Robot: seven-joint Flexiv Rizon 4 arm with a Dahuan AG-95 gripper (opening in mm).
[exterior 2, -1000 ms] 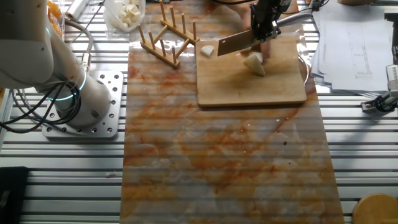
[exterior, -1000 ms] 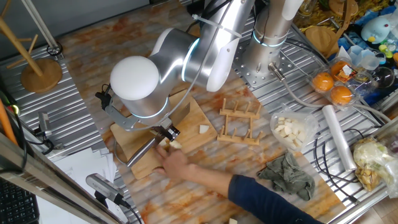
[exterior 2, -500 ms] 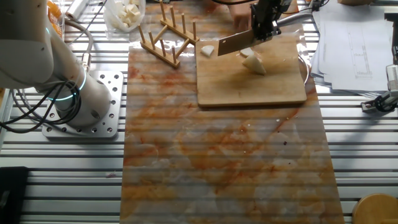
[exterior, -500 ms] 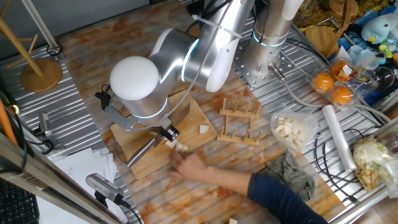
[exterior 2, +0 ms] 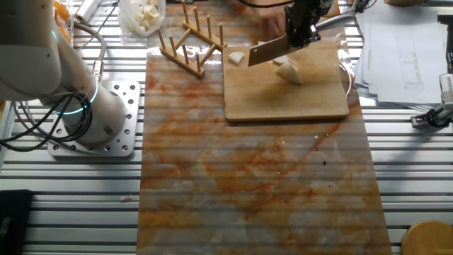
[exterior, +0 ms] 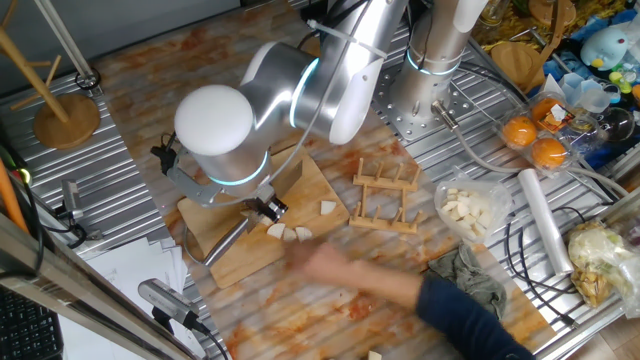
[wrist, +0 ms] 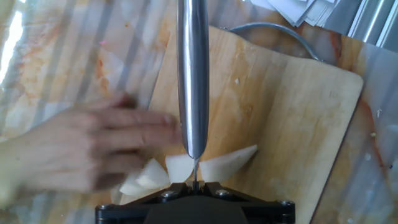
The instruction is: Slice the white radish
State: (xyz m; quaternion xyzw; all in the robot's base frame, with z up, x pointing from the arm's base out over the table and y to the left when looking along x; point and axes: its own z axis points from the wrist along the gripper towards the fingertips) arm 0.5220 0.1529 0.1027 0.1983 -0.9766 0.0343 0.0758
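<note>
A blurred person's hand [wrist: 87, 146] is seen at the left of the hand view, lying over the left part of the cutting board [wrist: 292, 112], fingers pointing toward the knife. Just right of those fingers, the knife [wrist: 193, 74] is held edge-down along the middle of the picture, its handle running straight up from the gripper [wrist: 194, 186]. The gripper is clenched on the knife's handle end, though only the top of the clamp is visible at the bottom edge. Under and beside the blade the white radish [wrist: 186, 169] is found in cream wedges: two or three pieces to the left of the blade, one longer tapered piece [wrist: 229, 162] to the right, all lying on the board close to the gripper.

In one fixed view, the board [exterior: 225, 250] is seen below the arm's big round joint [exterior: 215, 125], the radish slices [exterior: 285, 232] are spread near its right edge, and a separate small piece [exterior: 327, 207] lies well apart toward the wooden rack [exterior: 385, 195]. The hand [exterior: 330, 265] is motion-blurred just right of the board, over the table.

In the other fixed view, the small piece [exterior 2: 236, 57] is seen at the board's upper left corner, the blade [exterior 2: 267, 51] is tilted above the board [exterior 2: 283, 95], and the radish [exterior 2: 289, 71] lies just below it.
</note>
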